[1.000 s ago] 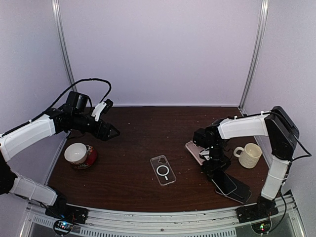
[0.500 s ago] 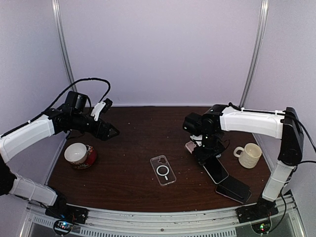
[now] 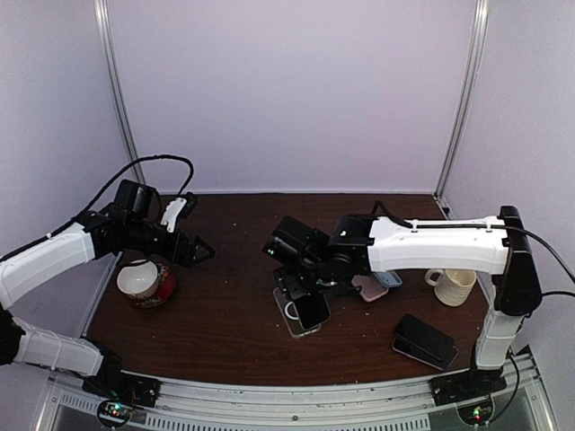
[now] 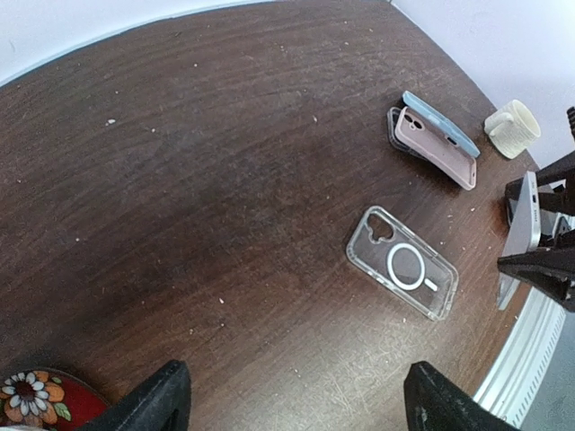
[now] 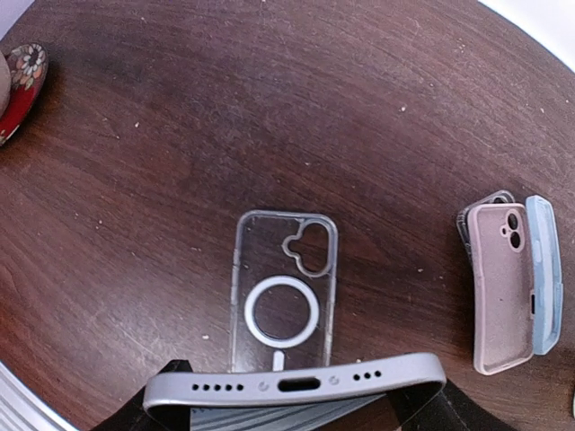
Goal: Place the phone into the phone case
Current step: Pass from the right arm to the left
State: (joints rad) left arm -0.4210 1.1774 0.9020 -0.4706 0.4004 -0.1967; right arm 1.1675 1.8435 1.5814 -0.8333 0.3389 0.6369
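A clear phone case (image 3: 295, 320) with a white ring lies flat on the dark table; it also shows in the right wrist view (image 5: 283, 292) and the left wrist view (image 4: 402, 274). My right gripper (image 3: 305, 294) is shut on a silver-edged phone (image 5: 295, 390), holding it by its sides just above the case's near end; the phone shows edge-on in the left wrist view (image 4: 518, 239). My left gripper (image 3: 199, 248) is open and empty, hovering at the left, well away from the case.
A pink case (image 3: 368, 287) and a blue case (image 3: 388, 279) lie right of the clear case. A dark phone or case (image 3: 425, 339) lies front right. A cream mug (image 3: 454, 282) stands far right. A cup on a red saucer (image 3: 144, 280) stands left.
My right arm has carried the phone leftward from the right side of the table to just over the clear case. My left arm has shifted slightly down and toward the table.
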